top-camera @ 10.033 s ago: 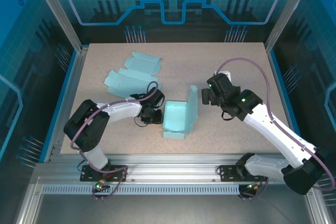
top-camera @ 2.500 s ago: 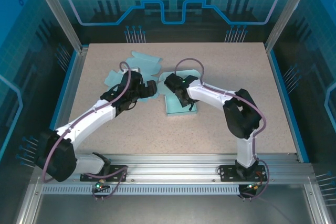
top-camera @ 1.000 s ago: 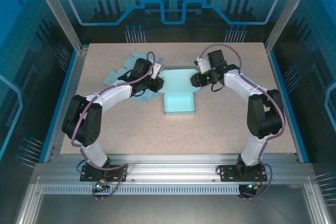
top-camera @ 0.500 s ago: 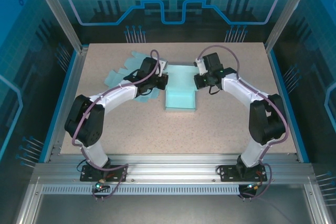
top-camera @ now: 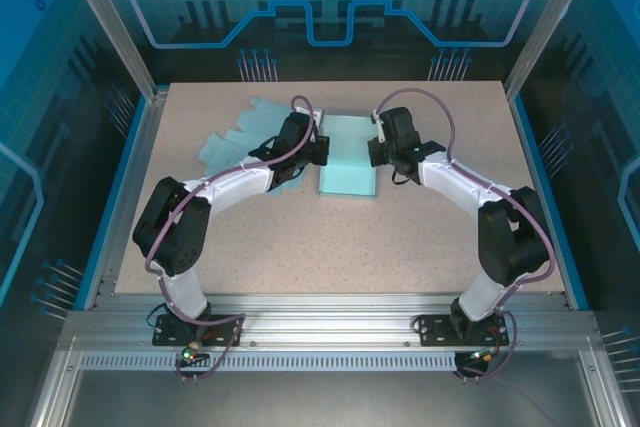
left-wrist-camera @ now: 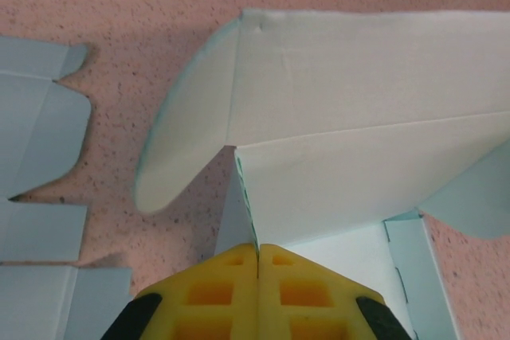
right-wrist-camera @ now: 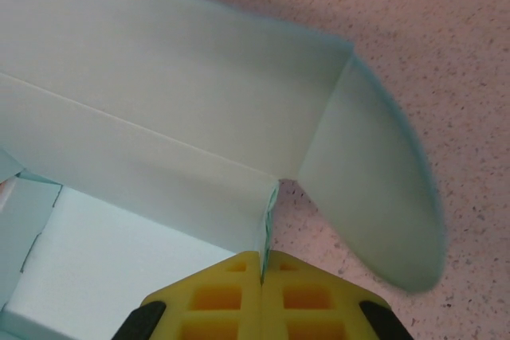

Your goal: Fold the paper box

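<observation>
The left gripper [left-wrist-camera: 257, 251] and right gripper [right-wrist-camera: 262, 257] are each clamped tight on a thin side wall of the paper box [top-camera: 348, 162], one at either side, so the paper edge runs straight into the seam between the yellow pads. The box sits at the middle of the table's far half, between the two wrists. Holding both walls at once probably keeps the tray square while the tall lid panel [left-wrist-camera: 366, 77] stands up behind it. At the panel's ends the left flap [left-wrist-camera: 187, 137] and right flap [right-wrist-camera: 374, 197] splay outward, not yet tucked in. The speckled table [top-camera: 300, 247] also carries flat blanks [top-camera: 235, 137] beside the left arm. Blue-lit panels in an aluminium frame enclose it.
</observation>
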You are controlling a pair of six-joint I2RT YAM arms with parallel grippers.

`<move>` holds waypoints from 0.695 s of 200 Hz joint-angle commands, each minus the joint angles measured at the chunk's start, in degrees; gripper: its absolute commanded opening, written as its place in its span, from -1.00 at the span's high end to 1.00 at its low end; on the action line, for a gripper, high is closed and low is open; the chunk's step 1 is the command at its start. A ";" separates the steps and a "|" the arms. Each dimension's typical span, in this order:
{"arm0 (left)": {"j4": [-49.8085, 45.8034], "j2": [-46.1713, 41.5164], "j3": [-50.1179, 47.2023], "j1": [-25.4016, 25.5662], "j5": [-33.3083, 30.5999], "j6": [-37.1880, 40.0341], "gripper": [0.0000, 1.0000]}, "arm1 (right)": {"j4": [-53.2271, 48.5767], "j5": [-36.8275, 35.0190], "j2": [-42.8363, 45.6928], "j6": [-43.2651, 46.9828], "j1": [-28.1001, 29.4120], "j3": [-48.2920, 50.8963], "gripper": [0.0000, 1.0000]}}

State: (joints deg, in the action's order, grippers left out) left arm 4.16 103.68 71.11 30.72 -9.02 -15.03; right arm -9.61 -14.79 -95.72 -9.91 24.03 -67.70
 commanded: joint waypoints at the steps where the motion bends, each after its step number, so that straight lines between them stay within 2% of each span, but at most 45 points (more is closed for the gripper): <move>1: 9.84 2.87 1.46 3.24 4.01 -0.92 1.00 | 10.65 4.49 -1.06 -1.06 3.65 0.01 1.00; 40: 10.35 4.76 1.35 3.25 3.31 -1.58 1.00 | 14.19 3.66 -4.42 -4.88 4.37 -0.70 1.00; 79: 10.96 4.08 -0.51 3.29 3.13 -1.52 1.00 | 19.88 -1.07 -5.49 -7.03 7.25 2.91 1.00; 139: 11.97 3.98 -3.11 3.65 2.22 -1.53 1.00 | 22.77 -1.59 -6.93 -11.19 8.13 5.05 1.00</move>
State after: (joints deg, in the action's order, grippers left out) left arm 12.14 107.92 69.56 30.72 -13.87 -16.21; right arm 6.85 -23.83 -101.10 -18.48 27.38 -63.05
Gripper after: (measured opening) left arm 0.055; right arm 0.057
